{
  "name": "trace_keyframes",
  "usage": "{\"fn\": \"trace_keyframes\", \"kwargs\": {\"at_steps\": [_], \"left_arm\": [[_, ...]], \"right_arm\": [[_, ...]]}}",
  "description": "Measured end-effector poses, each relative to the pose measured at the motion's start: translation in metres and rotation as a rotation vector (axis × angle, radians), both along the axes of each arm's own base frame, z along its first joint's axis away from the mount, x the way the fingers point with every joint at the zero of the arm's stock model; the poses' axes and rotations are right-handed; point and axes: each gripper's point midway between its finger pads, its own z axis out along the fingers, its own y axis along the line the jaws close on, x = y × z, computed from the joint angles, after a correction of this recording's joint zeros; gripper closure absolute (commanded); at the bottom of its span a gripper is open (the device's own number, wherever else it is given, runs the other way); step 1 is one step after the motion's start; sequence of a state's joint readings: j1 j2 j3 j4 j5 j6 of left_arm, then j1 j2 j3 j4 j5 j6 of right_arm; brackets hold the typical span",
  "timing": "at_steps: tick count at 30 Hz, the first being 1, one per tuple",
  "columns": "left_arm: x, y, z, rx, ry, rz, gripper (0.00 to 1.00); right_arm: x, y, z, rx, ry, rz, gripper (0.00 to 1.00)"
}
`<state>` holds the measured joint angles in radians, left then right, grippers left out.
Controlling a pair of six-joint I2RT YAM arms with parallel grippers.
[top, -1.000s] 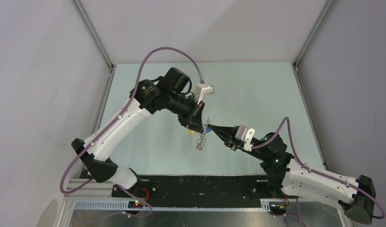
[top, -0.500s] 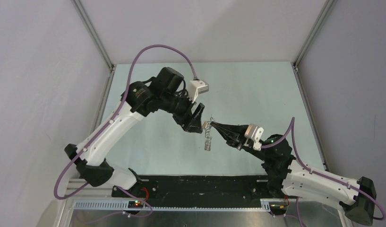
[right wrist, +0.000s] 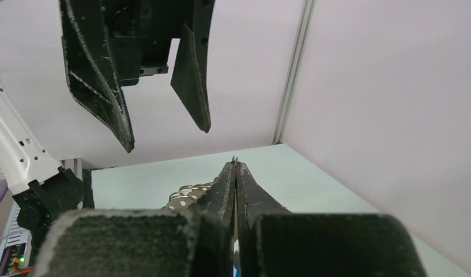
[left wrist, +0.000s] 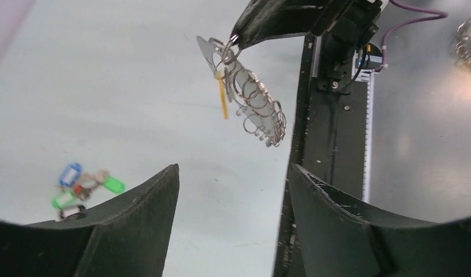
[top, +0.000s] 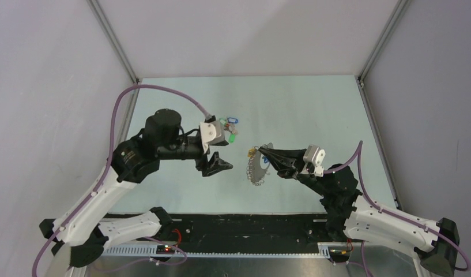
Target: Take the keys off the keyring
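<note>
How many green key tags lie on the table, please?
2, in the left wrist view: one green tag right of the blue tag, the other below it; more may be hidden.

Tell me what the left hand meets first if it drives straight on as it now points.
Probably the keyring, dangling from the right hand across from the left hand; depth is unclear.

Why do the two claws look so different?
The left claw is wide open and empty; the right claw is shut tight. The right claw pinches the keyring and holds it up off the table; the left claw touches nothing. Both are black, with two fingers.
</note>
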<state>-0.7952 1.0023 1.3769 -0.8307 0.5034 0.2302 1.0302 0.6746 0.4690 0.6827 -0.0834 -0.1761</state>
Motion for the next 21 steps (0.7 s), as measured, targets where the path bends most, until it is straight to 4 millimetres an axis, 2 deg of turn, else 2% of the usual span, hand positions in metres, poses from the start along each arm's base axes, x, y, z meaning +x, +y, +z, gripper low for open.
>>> {"fn": "trace_keyframes", "kwargs": {"at_steps": [7,9,15,17,21], "left_arm": [[0.006,-0.011,0.009,-0.068,-0.237,-0.113,0.37],[0.009,-0.015,0.013,-0.082,-0.279,-0.131,0.48],[0.011,-0.028,0.025,-0.128,-0.361,-0.201,0.64],[0.011,-0.030,0.025,-0.132,-0.370,-0.214,0.64],[0.010,-0.034,0.025,-0.137,-0.385,-0.245,0.57]], "right_arm": [[0.001,0.000,-0.002,0.013,0.037,0.019,1.00],[0.000,0.000,-0.002,0.014,0.040,0.033,1.00],[-0.004,0.005,-0.005,0.001,0.042,0.074,1.00],[-0.005,0.007,-0.006,-0.001,0.042,0.089,1.00],[-0.009,0.007,-0.004,0.004,0.033,0.112,1.00]]}}
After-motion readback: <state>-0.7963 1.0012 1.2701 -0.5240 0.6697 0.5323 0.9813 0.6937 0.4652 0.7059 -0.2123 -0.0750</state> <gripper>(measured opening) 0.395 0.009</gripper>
